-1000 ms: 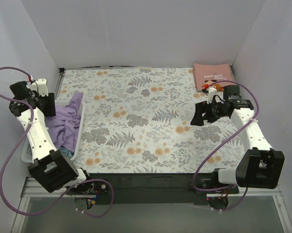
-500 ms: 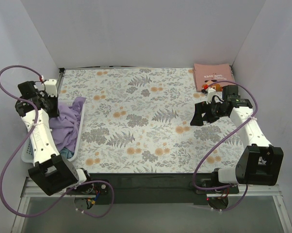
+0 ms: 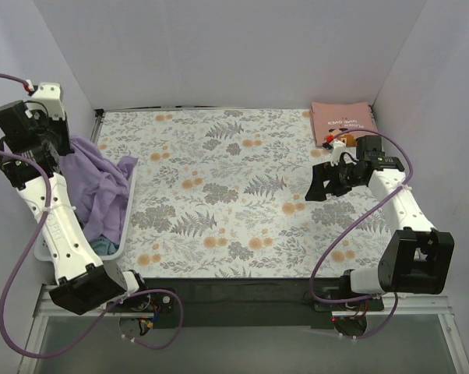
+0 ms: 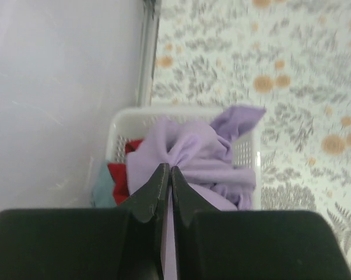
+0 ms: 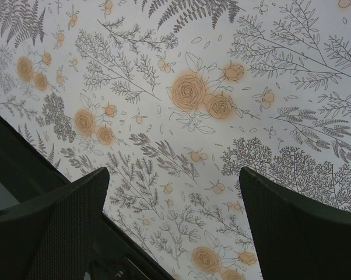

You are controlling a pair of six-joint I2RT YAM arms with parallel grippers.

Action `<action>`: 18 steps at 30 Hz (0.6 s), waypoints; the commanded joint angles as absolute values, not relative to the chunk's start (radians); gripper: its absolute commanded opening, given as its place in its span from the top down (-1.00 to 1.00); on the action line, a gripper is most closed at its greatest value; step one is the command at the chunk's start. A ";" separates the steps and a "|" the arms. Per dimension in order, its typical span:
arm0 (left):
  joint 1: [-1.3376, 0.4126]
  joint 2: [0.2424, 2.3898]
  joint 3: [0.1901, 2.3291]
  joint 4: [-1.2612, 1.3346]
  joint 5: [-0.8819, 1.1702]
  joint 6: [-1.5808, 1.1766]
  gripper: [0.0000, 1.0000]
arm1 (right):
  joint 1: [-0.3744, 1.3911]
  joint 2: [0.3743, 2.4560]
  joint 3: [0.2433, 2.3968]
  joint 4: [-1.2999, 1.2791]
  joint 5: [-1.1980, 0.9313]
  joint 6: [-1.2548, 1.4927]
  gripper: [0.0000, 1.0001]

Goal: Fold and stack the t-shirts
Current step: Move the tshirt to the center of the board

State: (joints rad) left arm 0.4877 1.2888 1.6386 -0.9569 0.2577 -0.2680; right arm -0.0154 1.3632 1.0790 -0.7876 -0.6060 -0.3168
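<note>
A lavender-purple t-shirt [image 3: 102,191] [image 4: 193,157] is drawn up out of the white basket [image 3: 41,248] [image 4: 245,153] at the left edge of the table. My left gripper [image 3: 67,144] [image 4: 168,170] is shut on a bunch of its cloth, high above the basket. Red cloth [image 4: 122,175] and grey-blue cloth [image 4: 101,185] lie in the basket under it. A salmon-pink t-shirt [image 3: 342,121] lies folded at the far right corner. Above the table on the right, my right gripper [image 3: 319,187] [image 5: 172,192] hangs open and holds nothing.
The floral cloth [image 3: 234,187] covers the whole table. White walls close in the left, back and right sides. The table's dark front edge [image 5: 24,169] shows under the right gripper.
My left gripper has shut on the lavender t-shirt and risen toward the back left, pulling the cloth up from the basket. The right arm has stayed still.
</note>
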 commanded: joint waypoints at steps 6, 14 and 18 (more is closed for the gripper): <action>0.465 1.291 1.931 -0.757 0.565 -0.448 1.00 | -0.006 1.376 1.126 -0.798 -0.627 -0.314 -0.97; 0.226 1.488 2.265 -0.429 0.753 -0.819 1.00 | -0.006 1.378 1.135 -0.796 -0.618 -0.313 -0.97; 0.025 1.633 2.391 -0.341 0.744 -0.946 1.00 | -0.006 1.370 1.141 -0.796 -0.609 -0.314 -0.97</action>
State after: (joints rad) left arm 0.1448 1.5658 2.3157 -0.5068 0.6910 -0.7784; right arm -0.0105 1.3823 1.0935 -0.7883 -0.6044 -0.3161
